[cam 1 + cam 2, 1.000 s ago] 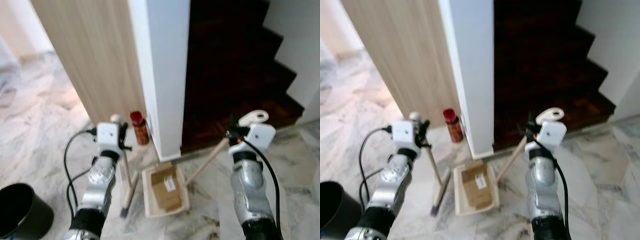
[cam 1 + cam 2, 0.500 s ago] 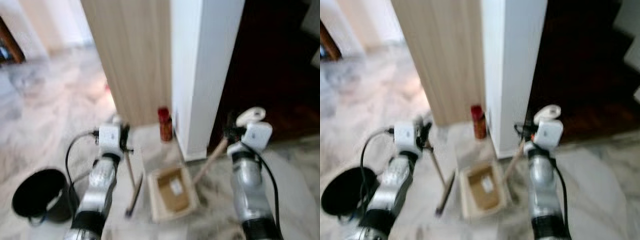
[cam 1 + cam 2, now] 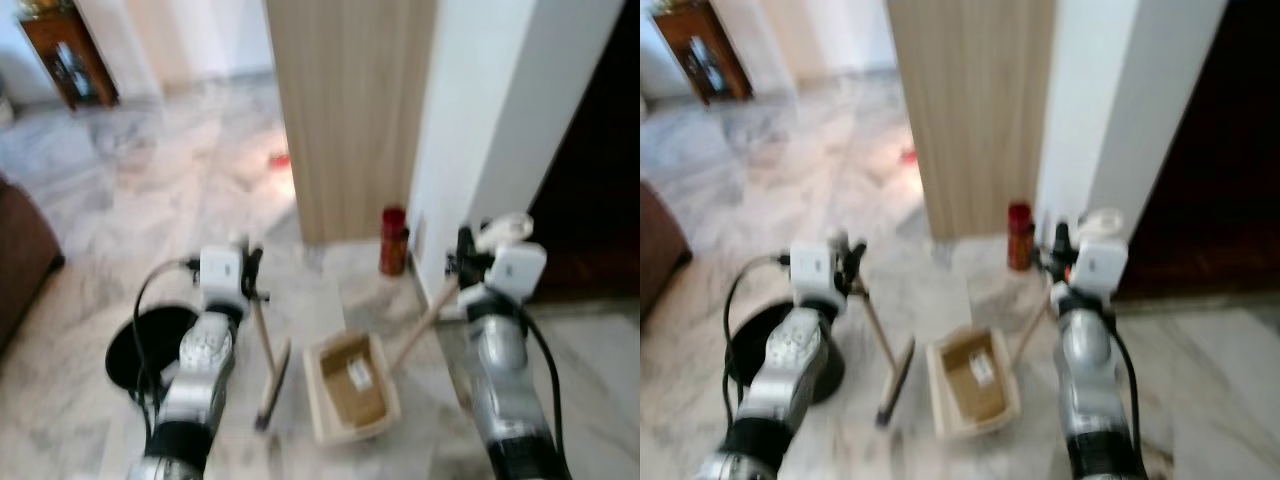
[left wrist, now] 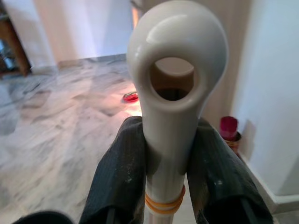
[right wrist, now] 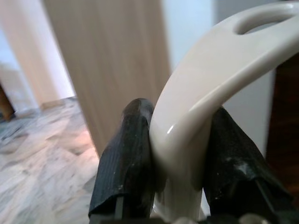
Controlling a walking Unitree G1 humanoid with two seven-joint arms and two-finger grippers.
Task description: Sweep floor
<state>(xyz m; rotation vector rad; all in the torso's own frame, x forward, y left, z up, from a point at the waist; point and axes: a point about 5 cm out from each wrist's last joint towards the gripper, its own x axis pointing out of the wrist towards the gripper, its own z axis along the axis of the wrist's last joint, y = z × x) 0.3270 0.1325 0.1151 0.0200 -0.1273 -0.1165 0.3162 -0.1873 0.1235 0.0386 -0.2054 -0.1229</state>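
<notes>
Carrying step: left gripper (image 4: 163, 154) clamps the broom (image 3: 266, 370) handle, right gripper (image 5: 180, 154) clamps the dustpan (image 3: 352, 388) handle, cardboard scrap (image 3: 355, 378) inside; next move likely calls for tipping it into the black bin (image 3: 130, 345) beside the left arm.

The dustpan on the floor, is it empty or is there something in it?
Not empty: the dustpan holds a flat brown cardboard piece with a white label.
</notes>
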